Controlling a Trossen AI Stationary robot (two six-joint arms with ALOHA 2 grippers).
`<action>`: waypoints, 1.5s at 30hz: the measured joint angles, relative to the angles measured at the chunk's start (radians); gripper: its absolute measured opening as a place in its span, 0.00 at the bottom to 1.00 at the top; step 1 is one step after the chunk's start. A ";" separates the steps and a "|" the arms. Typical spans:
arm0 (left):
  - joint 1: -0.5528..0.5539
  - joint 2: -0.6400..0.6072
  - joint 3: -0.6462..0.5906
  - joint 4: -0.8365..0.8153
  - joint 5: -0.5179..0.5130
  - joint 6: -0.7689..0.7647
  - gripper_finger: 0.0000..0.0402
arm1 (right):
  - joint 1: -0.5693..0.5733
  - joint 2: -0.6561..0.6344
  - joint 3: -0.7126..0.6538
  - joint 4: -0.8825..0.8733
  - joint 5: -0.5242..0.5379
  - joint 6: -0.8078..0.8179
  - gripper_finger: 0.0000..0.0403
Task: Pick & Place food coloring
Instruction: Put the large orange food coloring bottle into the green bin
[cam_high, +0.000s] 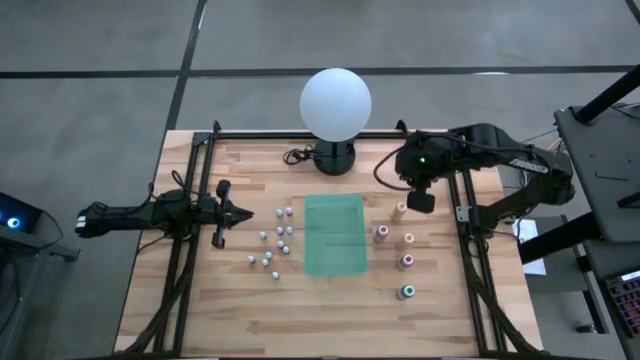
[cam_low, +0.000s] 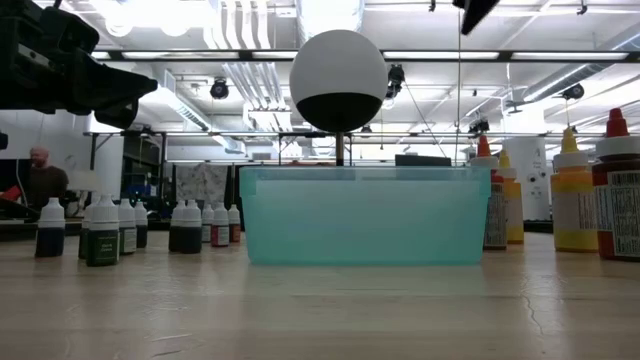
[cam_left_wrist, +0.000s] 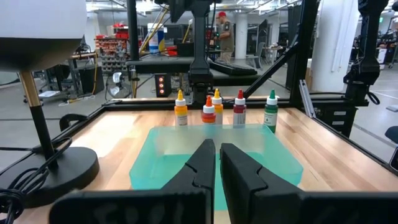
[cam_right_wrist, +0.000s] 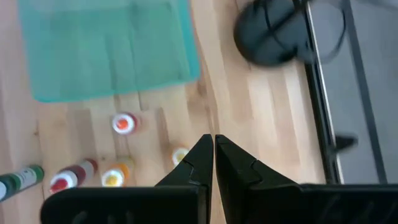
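Several food coloring bottles with coloured tops (cam_high: 405, 250) stand upright on the wooden table, right of a see-through green bin (cam_high: 335, 235). Several smaller whitish-capped ones (cam_high: 275, 242) stand left of it. In the right wrist view the orange-topped bottle (cam_right_wrist: 123, 123) and a yellow one (cam_right_wrist: 180, 155) lie below my right gripper (cam_right_wrist: 214, 142). That gripper (cam_high: 422, 203) hangs shut and empty high over the table's far right, slanting down. My left gripper (cam_high: 248, 212) rests shut and level at the left, pointing toward the bin (cam_left_wrist: 211, 158) and the coloured bottles (cam_left_wrist: 239, 109) beyond.
A white globe lamp (cam_high: 335, 100) on a black base (cam_high: 333, 157) stands at the far edge behind the bin, its cord trailing beside it. Black frame rails (cam_high: 185, 250) run along both table sides. Bare wood lies in front of the bin.
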 joint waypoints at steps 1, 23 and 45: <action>0.000 0.000 0.000 0.000 0.000 0.000 0.00 | -0.015 0.000 0.000 -0.019 0.000 0.007 0.02; 0.000 0.000 0.000 0.000 0.000 0.000 0.00 | -0.240 -0.002 -0.114 -0.105 -0.253 -0.133 0.02; 0.000 0.000 0.000 0.000 0.000 0.000 0.00 | -0.222 -0.004 -0.282 0.004 -0.261 -0.279 0.02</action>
